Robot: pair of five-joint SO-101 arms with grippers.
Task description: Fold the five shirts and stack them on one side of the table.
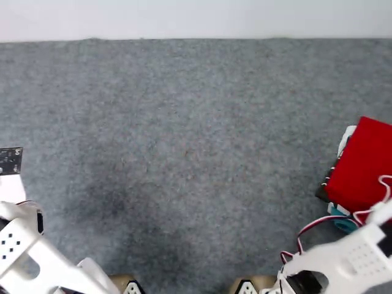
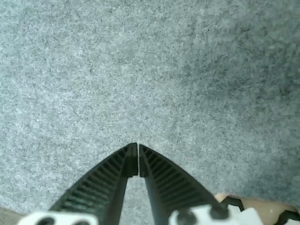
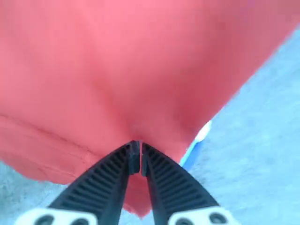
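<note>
A folded red shirt (image 1: pixel 361 165) lies on top of a stack at the table's right edge. White and teal cloth (image 1: pixel 343 223) peeks out beneath it. In the right wrist view, my right gripper (image 3: pixel 136 143) is shut, its tips just over the red shirt (image 3: pixel 140 61). A blue-white edge (image 3: pixel 197 138) shows below the shirt. No cloth is pinched. My left gripper (image 2: pixel 138 146) is shut above bare grey felt. The left arm (image 1: pixel 24 251) sits at the near left corner and the right arm (image 1: pixel 355 257) at the near right.
Grey felt (image 1: pixel 196 135) covers the table from the near edge to the white wall at the back. A small dark card (image 1: pixel 9 160) lies at the left edge. Red and white cables (image 1: pixel 306 236) run beside the right arm.
</note>
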